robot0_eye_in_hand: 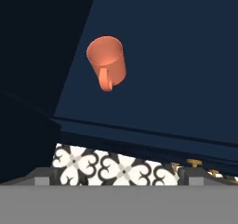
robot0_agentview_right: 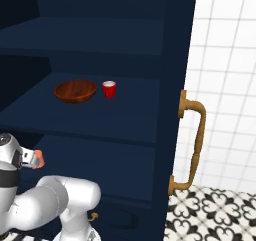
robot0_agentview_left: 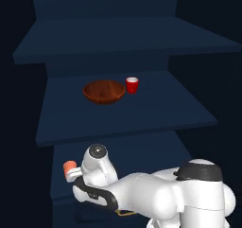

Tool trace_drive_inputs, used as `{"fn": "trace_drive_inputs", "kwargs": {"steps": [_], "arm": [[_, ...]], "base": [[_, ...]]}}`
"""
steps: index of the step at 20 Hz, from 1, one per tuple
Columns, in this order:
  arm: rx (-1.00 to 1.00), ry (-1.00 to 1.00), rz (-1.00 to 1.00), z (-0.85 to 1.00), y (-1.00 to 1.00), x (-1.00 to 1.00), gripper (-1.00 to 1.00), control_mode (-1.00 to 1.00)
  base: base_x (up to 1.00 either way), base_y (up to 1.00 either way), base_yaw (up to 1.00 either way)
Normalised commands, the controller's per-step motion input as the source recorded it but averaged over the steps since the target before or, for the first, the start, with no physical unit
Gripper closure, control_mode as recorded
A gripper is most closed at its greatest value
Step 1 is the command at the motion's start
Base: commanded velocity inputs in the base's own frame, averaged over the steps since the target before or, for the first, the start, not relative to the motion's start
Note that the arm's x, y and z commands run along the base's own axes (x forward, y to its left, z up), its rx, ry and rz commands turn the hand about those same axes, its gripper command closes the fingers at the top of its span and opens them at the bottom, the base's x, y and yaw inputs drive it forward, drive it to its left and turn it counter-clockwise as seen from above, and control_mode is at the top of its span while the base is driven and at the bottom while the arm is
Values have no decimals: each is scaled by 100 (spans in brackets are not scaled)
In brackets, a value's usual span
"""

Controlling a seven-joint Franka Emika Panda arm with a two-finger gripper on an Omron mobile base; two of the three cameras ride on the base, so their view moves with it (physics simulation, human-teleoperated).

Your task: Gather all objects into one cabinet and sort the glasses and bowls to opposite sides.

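The navy cabinet (robot0_agentview_left: 156, 104) stands open in front of me. On its middle shelf a wide wooden bowl (robot0_agentview_left: 104, 91) (robot0_agentview_right: 75, 91) rests, and a small red cup (robot0_agentview_left: 132, 85) (robot0_agentview_right: 109, 89) stands just to its right, close to it. One shelf lower sits a salmon-orange cup (robot0_eye_in_hand: 108, 60) (robot0_agentview_left: 69, 166) (robot0_agentview_right: 39, 158) with a small handle. My gripper (robot0_eye_in_hand: 118, 179) is open and low at the front of that lower shelf. The cup lies ahead of its fingertips, not between them.
The cabinet's right door (robot0_agentview_right: 175, 85) hangs open with a brass handle (robot0_agentview_right: 192, 140). Beyond it are a white tiled wall (robot0_agentview_right: 230, 60) and a patterned floor (robot0_agentview_right: 215, 210). Small brass knobs (robot0_eye_in_hand: 193, 162) show below the lower shelf. The top shelf (robot0_agentview_left: 127, 38) is bare.
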Motion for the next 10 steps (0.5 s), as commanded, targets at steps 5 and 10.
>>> {"fn": "trace_drive_inputs", "kwargs": {"steps": [5,10], "arm": [[0,0,0,-3,3,12,-100,-100],[0,0,0,-18,1,10,-100,-100]], "base": [[0,0,0],[0,0,0]]}}
